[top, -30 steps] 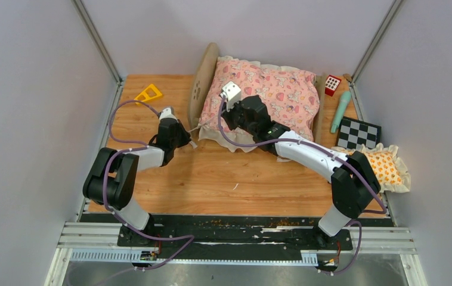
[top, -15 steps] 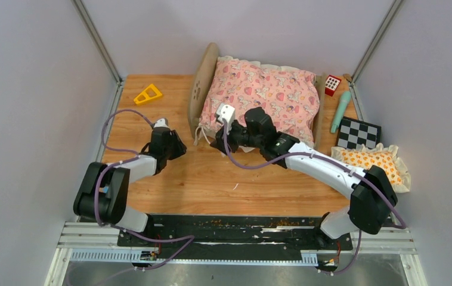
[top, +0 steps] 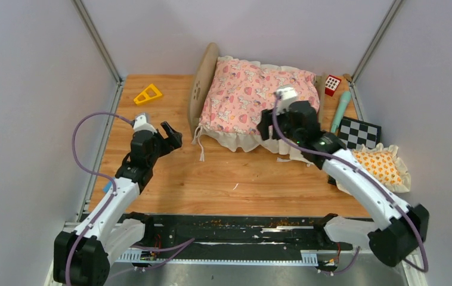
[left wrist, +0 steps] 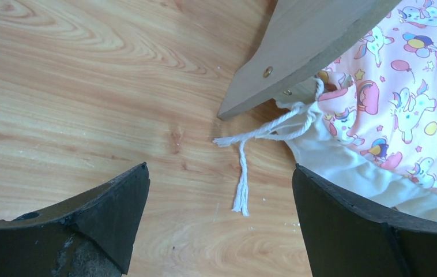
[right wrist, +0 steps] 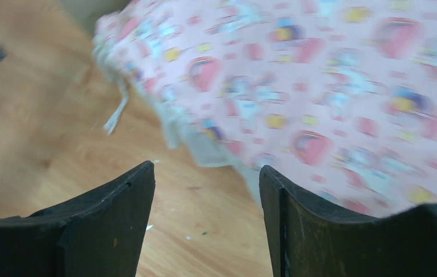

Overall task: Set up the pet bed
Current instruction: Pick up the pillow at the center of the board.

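The pet bed [top: 202, 83] stands at the back of the table, its rounded wooden headboard [left wrist: 302, 46] to the left. A pink unicorn-print quilt [top: 253, 95] lies spread over it, with the cream ruffle hanging at the near side. My left gripper [top: 173, 136] is open over bare table left of the headboard; a white tie string [left wrist: 242, 179] lies ahead of the left gripper [left wrist: 221, 168]. My right gripper [top: 263, 128] is open at the bed's near right side. In its wrist view the quilt [right wrist: 320, 86] lies just beyond the right gripper [right wrist: 206, 167]. Neither holds anything.
A yellow triangle block [top: 148, 93] lies at the back left. At the right of the bed are a red dotted block [top: 332, 84], a teal stick [top: 340, 111], a checkered board [top: 358, 133] and an orange-patterned frilled pillow [top: 384, 167].
Both grippers have opened and let go of the white tie strings. The left arm has drawn back to the left; the right arm has swung right toward the bed's foot. The quilt's near edge now hangs straighter.
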`<state>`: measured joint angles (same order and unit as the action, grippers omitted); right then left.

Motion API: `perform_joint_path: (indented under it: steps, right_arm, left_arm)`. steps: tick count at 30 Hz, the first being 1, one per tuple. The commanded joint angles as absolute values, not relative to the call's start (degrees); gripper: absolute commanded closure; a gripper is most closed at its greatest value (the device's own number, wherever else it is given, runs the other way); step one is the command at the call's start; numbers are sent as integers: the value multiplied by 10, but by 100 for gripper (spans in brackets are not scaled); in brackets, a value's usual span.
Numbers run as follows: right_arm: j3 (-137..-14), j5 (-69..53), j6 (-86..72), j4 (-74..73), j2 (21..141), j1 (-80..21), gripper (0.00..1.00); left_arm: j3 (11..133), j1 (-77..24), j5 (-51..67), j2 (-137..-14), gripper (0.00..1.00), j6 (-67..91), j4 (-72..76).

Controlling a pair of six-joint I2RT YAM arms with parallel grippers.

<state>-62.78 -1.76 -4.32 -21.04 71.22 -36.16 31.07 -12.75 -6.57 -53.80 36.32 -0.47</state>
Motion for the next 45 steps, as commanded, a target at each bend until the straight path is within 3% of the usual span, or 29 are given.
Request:
perform_joint_path:
  steps: [1,6,10,18,22,30,32,35,40,45]
  right_arm:
    - [-598,142,-176,-272,594,-263,32]
    - [-569,345,-266,-314,527,-162,14]
    - [-574,428,-355,-356,550,-74,10]
    - [-650,448,-603,-582,736,114,0]
    - [-625,398,-583,-532,808,154,1]
    - [-523,331,-562,-404,841,194,5]
    - [-516,318,-559,-392,863,203,13]
    - [-526,331,-564,-408,889,206,51]
    - [-548,356,-535,-429,825,205,91]
    - [-569,306,-445,-379,674,201,100]
  left_arm:
    - [327,-126,-42,-519,0,371,-49]
    - [372,-126,7,-532,0,361,-109]
    - [387,-127,47,-527,0,365,-119]
    - [440,-133,58,-512,0,334,-187]
    - [449,-139,58,-507,0,333,-191]
    - [446,-157,64,-530,1,344,-171]
    - [450,-158,65,-534,1,340,-175]
    - [452,-158,67,-528,1,337,-173]
    - [459,-158,62,-508,2,329,-179]
    - [482,-158,79,-507,2,304,-190]
